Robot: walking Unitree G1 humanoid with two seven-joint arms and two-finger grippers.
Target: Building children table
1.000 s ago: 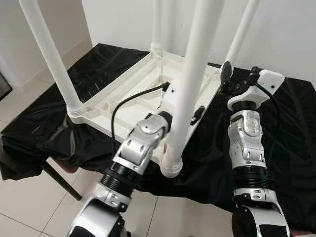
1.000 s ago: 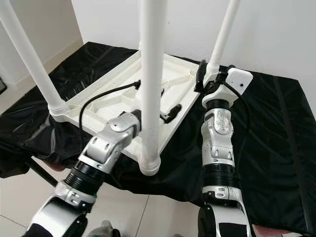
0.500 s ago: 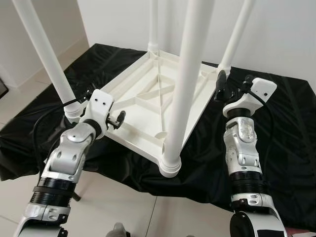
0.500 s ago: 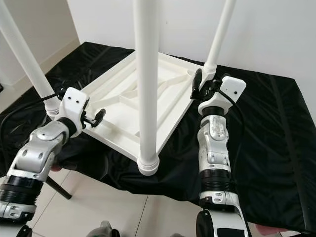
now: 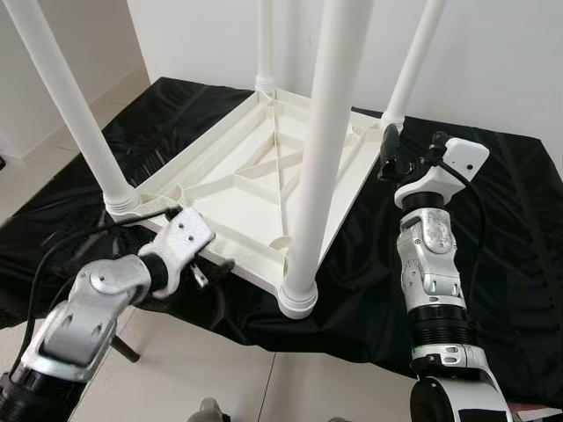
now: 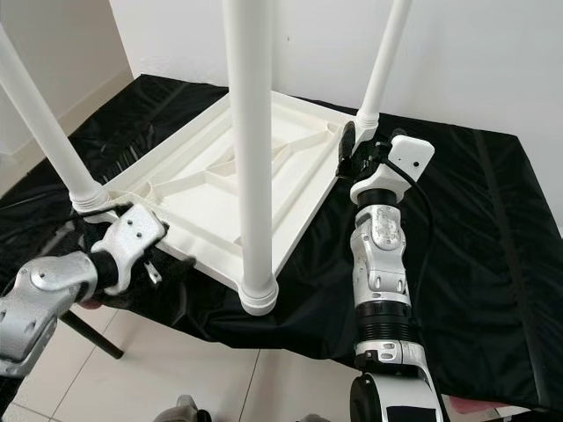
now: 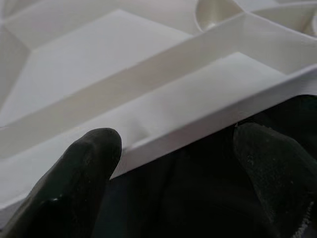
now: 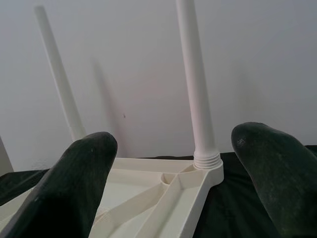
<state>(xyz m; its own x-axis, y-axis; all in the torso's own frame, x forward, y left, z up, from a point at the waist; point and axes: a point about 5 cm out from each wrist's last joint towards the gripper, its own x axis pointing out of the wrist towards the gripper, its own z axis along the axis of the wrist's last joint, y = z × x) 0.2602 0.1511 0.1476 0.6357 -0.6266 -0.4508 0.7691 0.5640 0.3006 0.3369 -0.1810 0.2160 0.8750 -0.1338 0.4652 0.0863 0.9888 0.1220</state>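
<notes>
White plastic kids' table is lying upside down on the black-draped bench, all four legs standing up in their sockets. Left claw is spread open right at the near rim, one finger over the edge, gripping nothing. Right claw hovers open by the far right corner leg, holding nothing either. My worry: the near corner sits close to the bench edge, so a shove from the left claw could slide the whole thing on that slick cloth, or tip it toward the floor. Bumping a leg might loosen it too.
</notes>
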